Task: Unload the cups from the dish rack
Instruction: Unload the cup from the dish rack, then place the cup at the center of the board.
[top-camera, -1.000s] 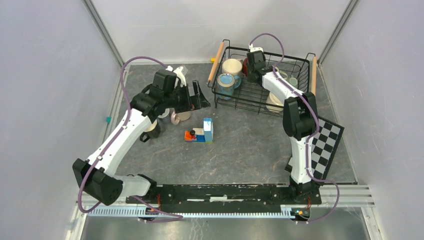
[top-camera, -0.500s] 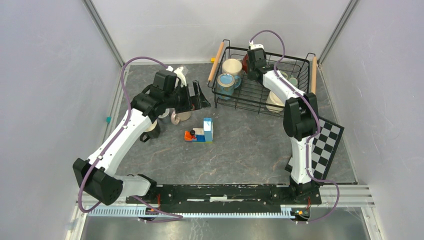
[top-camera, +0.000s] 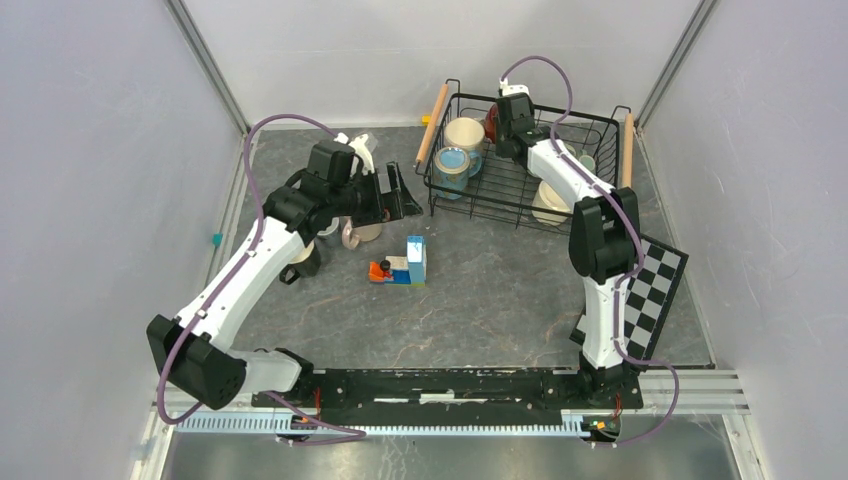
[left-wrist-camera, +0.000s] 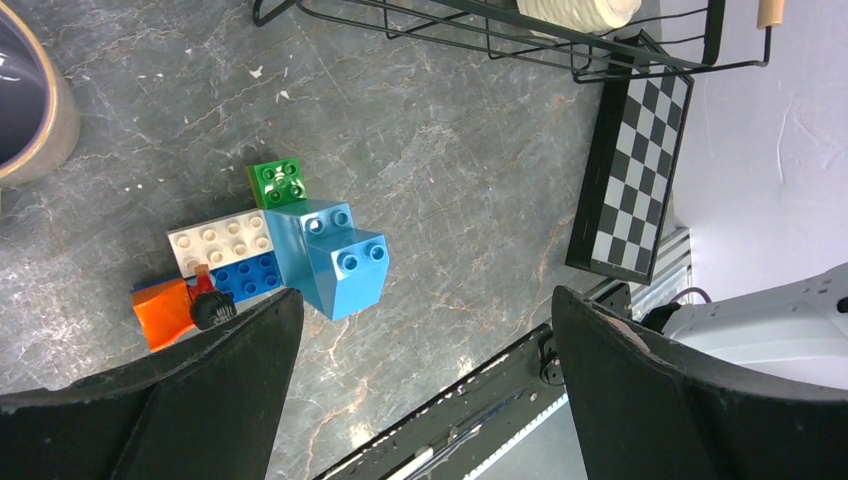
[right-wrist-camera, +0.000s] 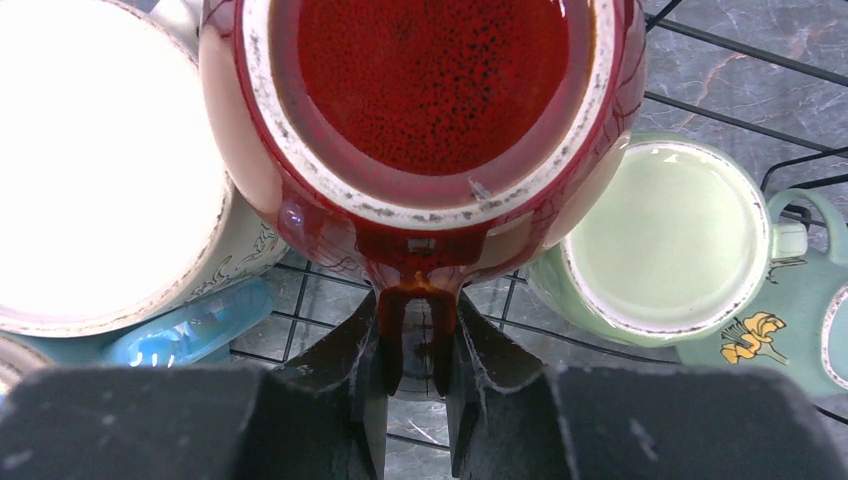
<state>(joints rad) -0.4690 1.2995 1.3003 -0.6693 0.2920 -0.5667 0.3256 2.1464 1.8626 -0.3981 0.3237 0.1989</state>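
Right now the right tool (right-wrist-camera: 420, 335) is reaching into the far side of the dish rack (right-wrist-camera: 742, 122), its two fingers pinched tight on the handle of the dark red mug (right-wrist-camera: 430, 90). That mug lies directly ahead of the fingertips, its glossy speckled underside facing the wrist camera, and it is still within the rack. Just left of the tool and touching the red mug's side stands a cream mug (right-wrist-camera: 100, 170); part of a blue mug (right-wrist-camera: 190, 330) shows below it. Just right of the tool sits a pale green mug (right-wrist-camera: 660, 250), mouth down, with a second green mug (right-wrist-camera: 790, 300) partly in view beyond it.

Meanwhile the left tool (left-wrist-camera: 425, 300) hangs above the tabletop (left-wrist-camera: 450, 180) to the left of the rack, its fingers spread wide with nothing between them. Under it, a little toward its left finger, lies the cluster of toy blocks (left-wrist-camera: 300, 255). Further out on that left side the rim of a beige mug (left-wrist-camera: 40, 110) stands on the tabletop. Ahead of the right finger a checkered board (left-wrist-camera: 630, 180) lies flat, close to the rack's near corner.
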